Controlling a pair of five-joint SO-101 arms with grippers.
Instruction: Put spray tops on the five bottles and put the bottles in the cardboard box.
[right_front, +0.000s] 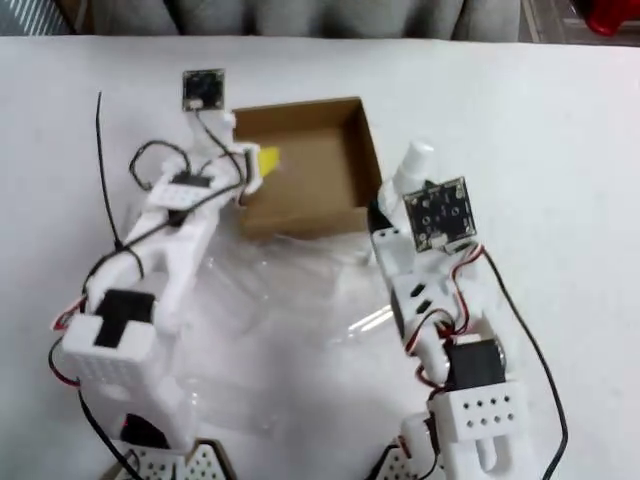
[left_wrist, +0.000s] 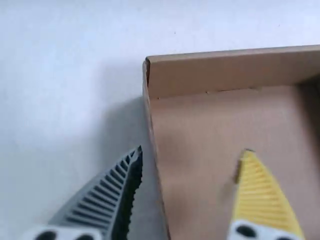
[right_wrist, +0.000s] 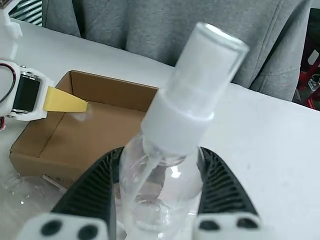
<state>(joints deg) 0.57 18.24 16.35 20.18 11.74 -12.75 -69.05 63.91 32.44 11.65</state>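
Right claw (right_wrist: 160, 155) clamps the clear bottle (right_wrist: 161, 197) by its body, likely light, slick and squeezable, below the top (right_wrist: 192, 95); left claw (left_wrist: 192, 152) gapes astride the box (left_wrist: 210, 70) wall.

bottle (right_wrist: 160, 192) base: cut off at the edge of the right wrist view; sides covered by the fingers of the right gripper (right_wrist: 160, 152).
bottle body, high view: hidden under the wrist camera (right_front: 441, 213); spray top (right_front: 413, 160) sticks out on the far side.
cardboard box (right_front: 305, 175), left wall: partly behind the left arm (right_front: 175, 240).
clear plastic (right_front: 290, 290): crumpled between the arms; anything under it cannot be told.
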